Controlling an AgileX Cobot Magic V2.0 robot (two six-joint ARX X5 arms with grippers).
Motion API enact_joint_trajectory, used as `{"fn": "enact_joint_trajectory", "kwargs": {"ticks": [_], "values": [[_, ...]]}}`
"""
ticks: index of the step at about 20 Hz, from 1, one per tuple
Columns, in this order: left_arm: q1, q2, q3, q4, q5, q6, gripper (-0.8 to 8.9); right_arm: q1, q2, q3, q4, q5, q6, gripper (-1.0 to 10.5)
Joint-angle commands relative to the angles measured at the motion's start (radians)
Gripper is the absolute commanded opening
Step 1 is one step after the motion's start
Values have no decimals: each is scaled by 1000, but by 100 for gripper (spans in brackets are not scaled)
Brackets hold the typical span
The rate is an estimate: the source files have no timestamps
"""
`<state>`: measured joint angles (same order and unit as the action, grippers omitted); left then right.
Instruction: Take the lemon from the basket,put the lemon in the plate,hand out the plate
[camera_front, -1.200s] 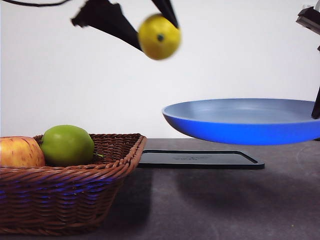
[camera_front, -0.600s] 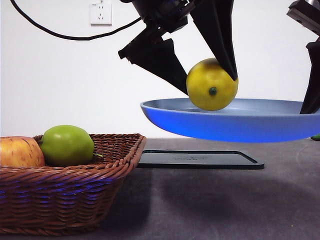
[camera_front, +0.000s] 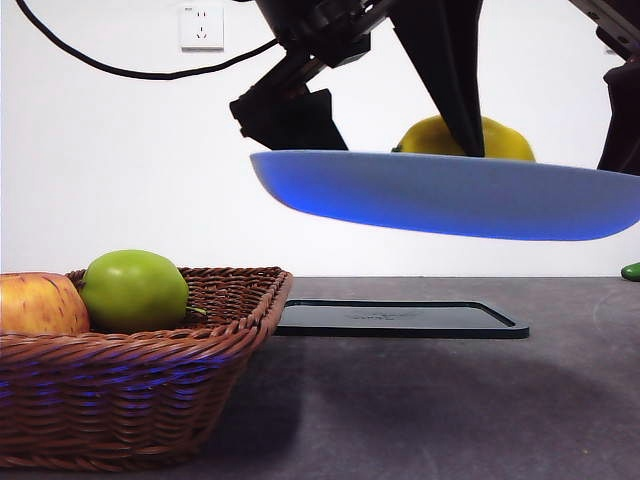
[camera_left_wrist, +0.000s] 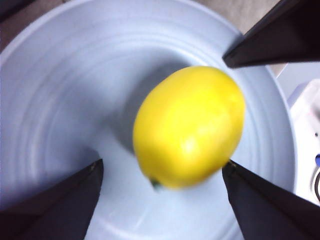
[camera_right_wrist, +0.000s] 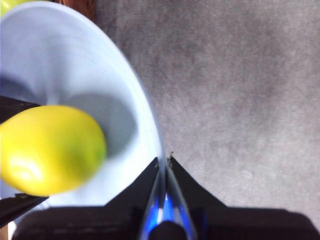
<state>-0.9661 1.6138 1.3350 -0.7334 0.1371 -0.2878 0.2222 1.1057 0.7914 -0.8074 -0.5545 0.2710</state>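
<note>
Two pincers were at the plate (camera_front: 440, 195), which hung in the air well above the desk (camera_front: 450, 400) and the black tray (camera_front: 400, 318). Its underside faced the front camera, so its hollow was hidden there and only the top of the lemon (camera_front: 465, 137) rose past the rim, partly covered by a black jaw. The left pincer (camera_left_wrist: 160, 175) stood over the plate with its jaws spread to either side of the lemon; the wrist view was blurred, and whether the jaw tips touched the fruit could not be told. The lemon lay inside the plate. The right pincer (camera_right_wrist: 163, 162) was clenched on the plate's rim, its jaws pressed tight with the blue edge between them; in the front view that arm was cut off by the frame beside the plate. Below the plate and off to one side stood the basket (camera_front: 140, 390), its near end cropped, holding a green apple (camera_front: 134, 290) and a red-yellow apple (camera_front: 40, 304) only partly in frame.
</note>
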Motion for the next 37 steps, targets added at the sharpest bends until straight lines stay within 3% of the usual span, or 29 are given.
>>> {"fn": "enact_joint_trajectory", "kwargs": {"ticks": [1,3,7,12,24,31,37], "values": [[-13,-14,68,-35,-6,33,412,2,7,14,14,52,27,3],[-13,-32,127,-86,-6,58,412,0,11,14,19,97,28,3],[-13,-59,297,-243,-5,114,412,-29,84,35,53,101,30,3],[-17,-64,454,-459,-5,163,412,-70,311,174,152,116,30,3],[-17,-69,455,-394,-6,161,412,-111,869,699,247,119,25,3],[-17,-68,455,-385,-6,161,412,-130,925,738,232,168,45,3],[-17,-68,455,-359,-5,158,412,-130,929,738,187,171,15,3]]}}
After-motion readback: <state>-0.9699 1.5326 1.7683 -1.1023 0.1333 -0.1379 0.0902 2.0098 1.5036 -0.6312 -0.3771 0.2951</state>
